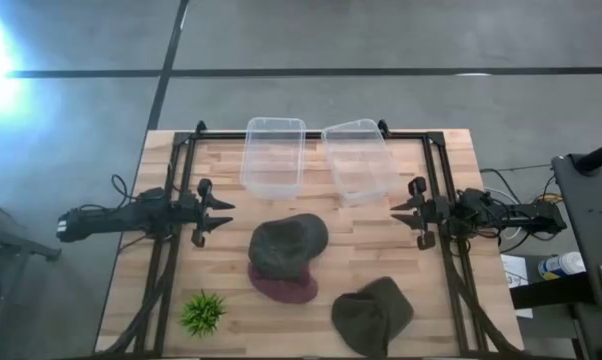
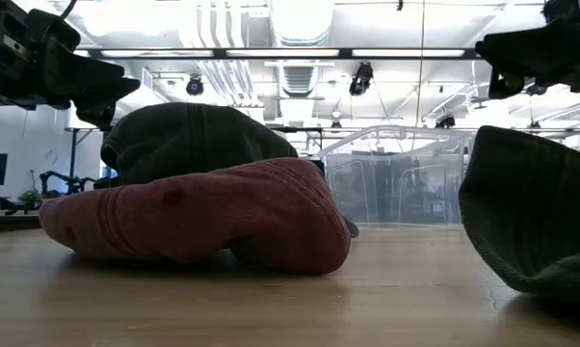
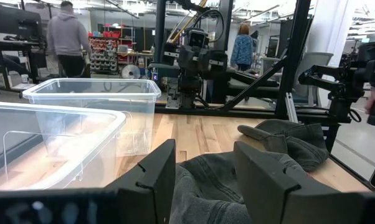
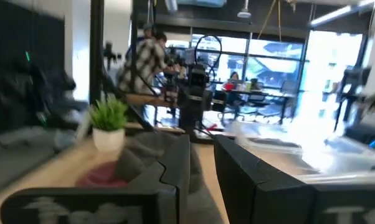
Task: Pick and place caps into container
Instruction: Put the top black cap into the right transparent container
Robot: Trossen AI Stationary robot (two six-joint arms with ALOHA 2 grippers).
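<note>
One dark olive-grey cap (image 1: 287, 245) lies mid-table on top of the maroon cap (image 1: 284, 286), whose edge sticks out toward the near side; in the low view the maroon cap (image 2: 203, 224) rests on the wood with the grey one (image 2: 189, 140) on it. A second olive-grey cap (image 1: 372, 312) lies near the near-right corner, also seen in the low view (image 2: 536, 217). My left gripper (image 1: 221, 217) hovers open at the table's left side, pointing at the stacked caps (image 3: 206, 186). My right gripper (image 1: 403, 216) hovers nearly shut at the right side.
Two clear tubs stand side by side at the far edge, the left one (image 1: 273, 155) straight and the right one (image 1: 359, 160) angled. A small green spiky plant (image 1: 202, 312) sits near the near-left corner. People stand in the room beyond the table.
</note>
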